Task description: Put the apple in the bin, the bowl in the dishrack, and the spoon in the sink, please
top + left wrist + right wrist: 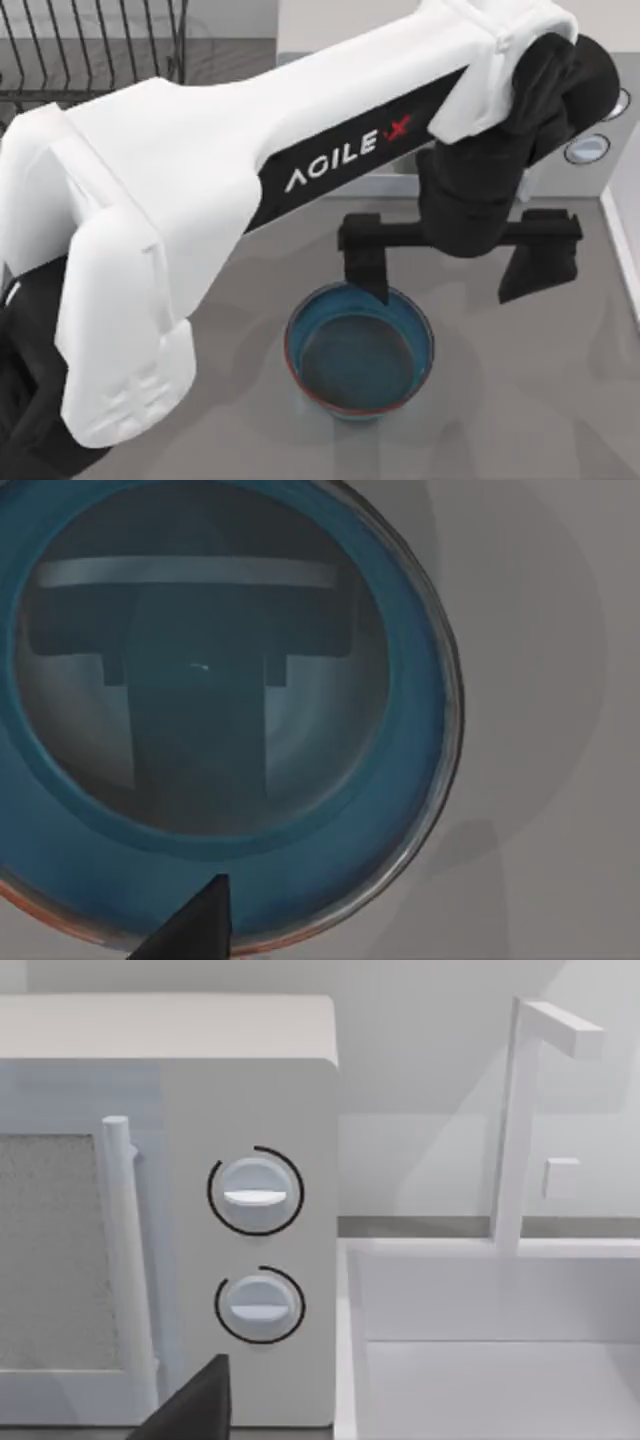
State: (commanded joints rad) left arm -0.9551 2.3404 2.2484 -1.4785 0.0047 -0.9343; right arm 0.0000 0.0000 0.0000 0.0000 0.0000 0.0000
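Reaching across the grey table, the left gripper hung with its jaws spread wide, one finger dipping at the bowl's rim at about half past twelve, the other finger off at two o'clock. The bowl sat upright near the table's centre. The dishrack stood far toward ten o'clock. The right wrist view faced a microwave beside a sink.

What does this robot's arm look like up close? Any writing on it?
The left arm has bulky white shells over black joints. A black strip along it carries white letters reading AGILE and a red X. Its hand is matt black: a flat crossbar with two blocky fingers hanging from its ends.
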